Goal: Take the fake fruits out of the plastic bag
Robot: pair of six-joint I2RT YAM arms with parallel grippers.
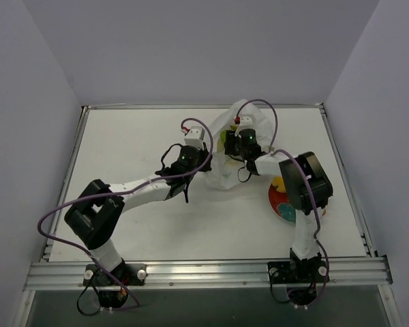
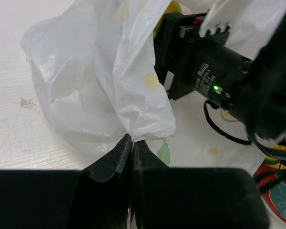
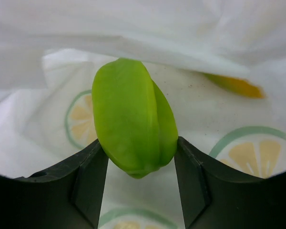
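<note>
The white plastic bag (image 1: 226,146) lies at the table's back centre, printed with lemon-slice marks. My left gripper (image 2: 132,143) is shut on a fold of the bag's edge (image 2: 133,95) and holds it up. My right gripper (image 3: 139,164) is inside the bag, its fingers closed against both sides of a green ridged fruit (image 3: 133,119). An orange-yellow fruit (image 3: 233,85) shows partly under a fold of bag behind it. In the top view the right gripper (image 1: 240,139) sits in the bag's mouth and the left gripper (image 1: 206,162) at its near left edge. Other fruits are hidden.
A round red-and-teal plate (image 1: 283,203) lies right of the bag, partly under my right arm; it also shows in the left wrist view (image 2: 281,191). The right arm's body (image 2: 219,71) is close in front of the left gripper. Raised rails edge the table.
</note>
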